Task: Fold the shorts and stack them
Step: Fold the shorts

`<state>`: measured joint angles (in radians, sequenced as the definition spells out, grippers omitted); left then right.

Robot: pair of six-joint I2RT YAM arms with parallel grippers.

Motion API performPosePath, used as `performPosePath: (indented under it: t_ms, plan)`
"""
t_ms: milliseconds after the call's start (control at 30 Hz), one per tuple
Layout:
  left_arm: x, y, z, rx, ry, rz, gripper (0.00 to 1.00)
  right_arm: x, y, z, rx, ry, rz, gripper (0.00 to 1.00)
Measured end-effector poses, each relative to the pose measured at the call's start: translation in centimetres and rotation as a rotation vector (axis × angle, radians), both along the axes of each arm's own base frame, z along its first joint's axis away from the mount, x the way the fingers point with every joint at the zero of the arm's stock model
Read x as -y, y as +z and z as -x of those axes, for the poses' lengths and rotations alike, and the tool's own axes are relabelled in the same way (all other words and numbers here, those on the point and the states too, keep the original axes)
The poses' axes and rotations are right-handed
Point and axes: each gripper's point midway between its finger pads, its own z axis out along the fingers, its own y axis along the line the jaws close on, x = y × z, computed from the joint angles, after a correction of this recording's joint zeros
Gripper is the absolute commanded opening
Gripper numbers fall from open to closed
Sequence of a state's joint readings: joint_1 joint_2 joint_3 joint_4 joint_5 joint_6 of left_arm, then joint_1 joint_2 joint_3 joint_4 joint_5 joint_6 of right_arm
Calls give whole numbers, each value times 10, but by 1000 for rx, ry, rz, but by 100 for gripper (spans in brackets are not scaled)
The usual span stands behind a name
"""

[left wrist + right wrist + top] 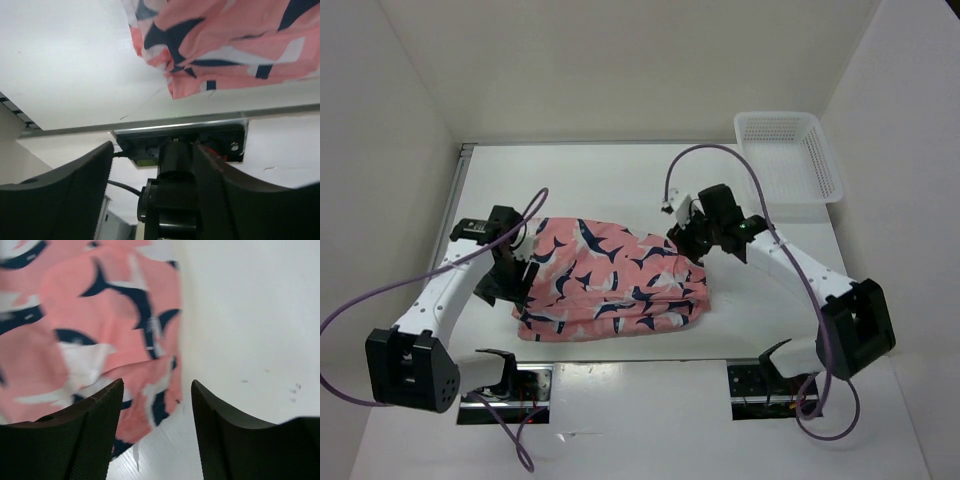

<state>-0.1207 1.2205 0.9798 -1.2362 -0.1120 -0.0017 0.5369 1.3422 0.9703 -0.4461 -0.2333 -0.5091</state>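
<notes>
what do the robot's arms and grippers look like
The left arm and right arm have white link shells with black joint housings and black bases. A purple cable loops loosely along each arm. The left gripper and right gripper are black, each with two broad, tapered fingers whose inner faces look finely textured.

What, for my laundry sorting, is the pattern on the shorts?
Salmon-pink shorts printed with navy and white shark-like fish; clearest in the top external view.
</notes>
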Motion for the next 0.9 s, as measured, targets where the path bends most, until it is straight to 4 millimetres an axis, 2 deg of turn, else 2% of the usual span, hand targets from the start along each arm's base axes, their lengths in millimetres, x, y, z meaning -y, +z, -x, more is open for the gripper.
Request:
performPosePath:
  t_ms: [67, 100, 200, 300, 400, 500, 633, 667, 767, 800, 833, 900]
  plan:
    - [-1, 8, -12, 45, 18, 7, 83, 13, -6, -23, -37, -121, -34, 61]
    - [-2, 11, -26, 91, 29, 11, 83, 18, -12, -31, -60, -173, -46, 61]
    - [-6, 14, -85, 233, 72, 25, 85, 24, -33, -47, -131, -287, -60, 61]
    - [-8, 0, -143, 285, 98, 48, 87, 27, -53, -53, -206, -375, -70, 61]
    - [-3, -32, -179, 258, 107, 96, 87, 39, -68, -58, -272, -461, -85, 61]
    - [3, -61, -178, 182, 108, 134, 88, 46, -74, -59, -311, -491, -99, 61]
    - [7, -78, -166, 118, 109, 149, 83, 36, -73, -48, -363, -429, -126, 58]
    - [7, -80, -164, 109, 111, 150, 73, 33, -73, -44, -375, -408, -129, 57]
    - [7, -90, -161, 76, 112, 149, 54, 24, -79, -32, -408, -334, -111, 57]
    - [8, -95, -160, 62, 116, 149, 48, 20, -83, -28, -424, -308, -101, 57]
    - [7, -99, -159, 47, 112, 143, 36, 16, -88, -24, -440, -289, -90, 57]
    - [6, -100, -160, 34, 113, 139, 26, 12, -100, -17, -474, -268, -68, 55]
